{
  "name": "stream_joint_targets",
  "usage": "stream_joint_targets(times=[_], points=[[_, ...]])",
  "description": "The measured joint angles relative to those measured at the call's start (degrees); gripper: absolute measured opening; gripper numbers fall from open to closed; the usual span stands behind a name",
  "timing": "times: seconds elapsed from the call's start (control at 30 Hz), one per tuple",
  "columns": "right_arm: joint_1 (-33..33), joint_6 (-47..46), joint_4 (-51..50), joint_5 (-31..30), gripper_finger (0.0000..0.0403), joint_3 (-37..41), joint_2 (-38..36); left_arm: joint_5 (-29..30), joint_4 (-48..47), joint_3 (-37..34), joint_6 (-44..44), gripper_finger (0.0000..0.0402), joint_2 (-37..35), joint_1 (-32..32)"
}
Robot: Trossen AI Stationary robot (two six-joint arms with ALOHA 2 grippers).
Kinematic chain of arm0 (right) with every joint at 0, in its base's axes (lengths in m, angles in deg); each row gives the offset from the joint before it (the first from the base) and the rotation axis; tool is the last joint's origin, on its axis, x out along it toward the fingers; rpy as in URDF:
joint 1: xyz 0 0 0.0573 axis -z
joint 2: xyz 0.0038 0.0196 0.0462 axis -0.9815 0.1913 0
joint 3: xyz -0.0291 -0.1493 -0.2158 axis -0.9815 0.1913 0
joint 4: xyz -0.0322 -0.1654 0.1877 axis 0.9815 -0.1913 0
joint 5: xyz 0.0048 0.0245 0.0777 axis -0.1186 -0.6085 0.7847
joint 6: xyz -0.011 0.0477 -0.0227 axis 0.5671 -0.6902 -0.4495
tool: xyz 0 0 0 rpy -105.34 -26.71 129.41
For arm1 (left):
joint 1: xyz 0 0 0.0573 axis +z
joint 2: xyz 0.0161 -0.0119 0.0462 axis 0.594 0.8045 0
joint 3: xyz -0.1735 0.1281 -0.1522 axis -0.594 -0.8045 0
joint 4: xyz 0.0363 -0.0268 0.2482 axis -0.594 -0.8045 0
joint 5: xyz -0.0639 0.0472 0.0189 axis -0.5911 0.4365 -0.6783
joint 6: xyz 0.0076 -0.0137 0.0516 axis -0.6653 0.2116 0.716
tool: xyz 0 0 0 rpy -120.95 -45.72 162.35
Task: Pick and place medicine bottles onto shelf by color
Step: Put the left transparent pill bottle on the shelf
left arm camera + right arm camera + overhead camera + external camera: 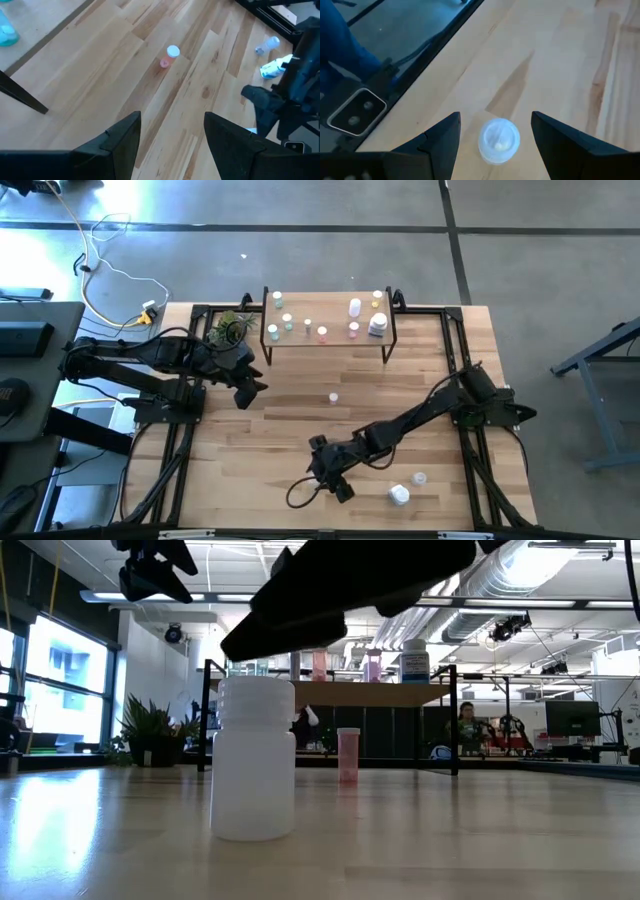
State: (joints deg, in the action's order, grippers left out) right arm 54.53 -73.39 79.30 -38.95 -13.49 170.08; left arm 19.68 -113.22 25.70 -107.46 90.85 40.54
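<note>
A white bottle point(499, 140) stands upright on its base near the table's near edge, its cap facing the right wrist view. It shows large in the low view point(253, 760). My right gripper point(496, 120) is open and hovers above it point(333, 476), fingers to either side, apart from it. A small pink bottle point(333, 396) stands on the table's middle. My left gripper point(172, 125) point(250, 388) is open, up in the air left of the shelf. The shelf point(328, 343) at the far side carries several bottles on its board.
A white bottle point(399, 495) and a small clear one point(419, 478) stand near the near right corner. A green plant point(232, 328) stands left of the shelf. A cable loop point(300, 492) hangs off my right wrist. Black frame rails run along the table's sides.
</note>
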Motion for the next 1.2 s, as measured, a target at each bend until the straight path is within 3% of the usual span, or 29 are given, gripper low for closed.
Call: stream_joint_targets(times=[0.73, 1.2], points=[[-0.4, -2.4, 1.6, -1.1, 0.0234, 0.0, 5.0, 0.1, 0.0, 0.0, -0.7, 0.0209, 0.0, 0.0], [-0.3, -9.0, 1.8, -1.4, 0.0127, 0.0, 4.9, 0.2, 0.0, 0.0, 0.8, 0.0209, 0.0, 0.0]])
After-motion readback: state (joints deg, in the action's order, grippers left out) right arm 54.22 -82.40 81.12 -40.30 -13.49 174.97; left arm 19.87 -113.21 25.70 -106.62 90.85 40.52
